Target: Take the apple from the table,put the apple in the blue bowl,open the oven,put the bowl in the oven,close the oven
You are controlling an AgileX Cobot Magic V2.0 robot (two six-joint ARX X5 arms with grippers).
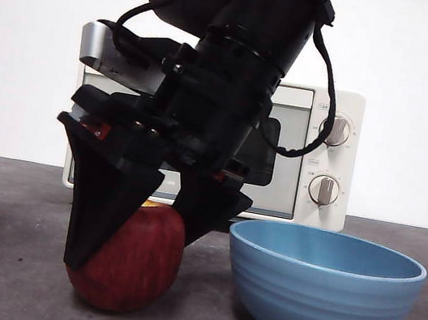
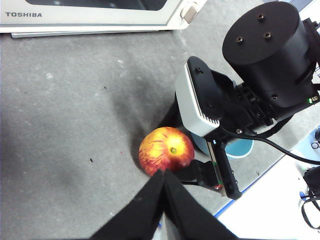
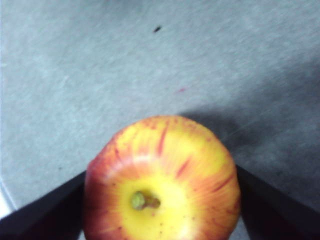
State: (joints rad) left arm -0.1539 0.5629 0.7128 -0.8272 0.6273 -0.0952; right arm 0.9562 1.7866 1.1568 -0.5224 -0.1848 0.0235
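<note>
Straddling the apple (image 1: 132, 257) from above, the right gripper (image 1: 154, 224) has one black jaw down each flank of the fruit, which sits on the desk (image 1: 1, 256) stem-up. From where I stand the jaws look pressed against the red skin, so I judge it is grasping the apple, though the fruit still rests on the desk and no lift has begun. The right wrist view shows the yellow stem hollow centred between both jaws. Just beyond the gripper's far jaw stands the blue bowl (image 1: 322, 289), near the apple but apart from it, empty. Behind the gripper is the oven (image 1: 333, 159), door closed, knobs showing past the arm. The left gripper (image 2: 164, 192) waits above the scene, jaws together, holding nothing.

The risk I see lies in the hold: the jaws bear on a round, smooth surface, so the apple could roll or squirt out on the lift. The bowl is also close, and a low carry could knock its rim and push it.
</note>
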